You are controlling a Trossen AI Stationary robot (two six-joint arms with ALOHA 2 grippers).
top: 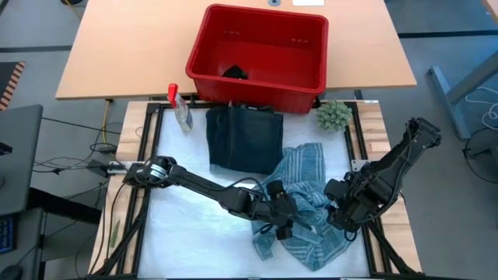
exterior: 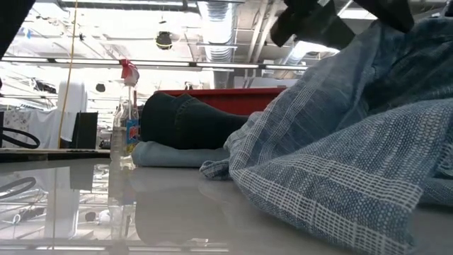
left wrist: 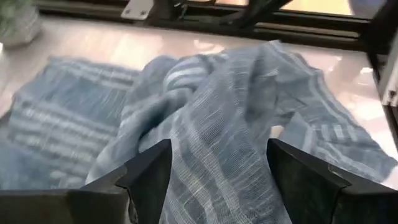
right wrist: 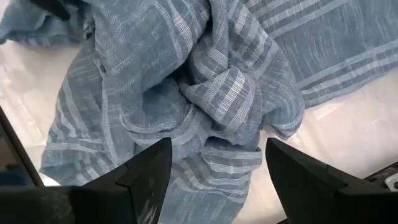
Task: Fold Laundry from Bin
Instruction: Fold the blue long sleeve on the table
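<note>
Striped blue-grey garment (top: 307,206) lies crumpled on the white table (top: 183,233), lower centre-right of the high view. Its long axis runs roughly from top to bottom, with a rumpled ridge through the middle and a flatter tail toward the bottom edge.

You have both end effectors above it. Left end effector (top: 284,222) sits over the garment's lower-left part; in its wrist view the fingers (left wrist: 146,171) stand apart with cloth bunched between and ahead of them, nothing clamped. Right end effector (top: 342,210) is at the garment's right edge; its fingers (right wrist: 149,168) also stand apart, above a knot of folds, holding nothing.

Relation to watch: the cloth lies below the two end effectors, left one nearer the bunched middle, right one nearer the outer edge. Judgement: you need to spread it flat before any fold, so each side wants an edge or corner, not the heap.

Farther out: folded dark garment (top: 243,136) lies above the striped one, just below the red bin (top: 258,54). One dark item (top: 235,73) remains in the bin. Spray bottle (top: 180,109) left of the dark garment, fuzzy green ball (top: 333,115) to its right.
</note>
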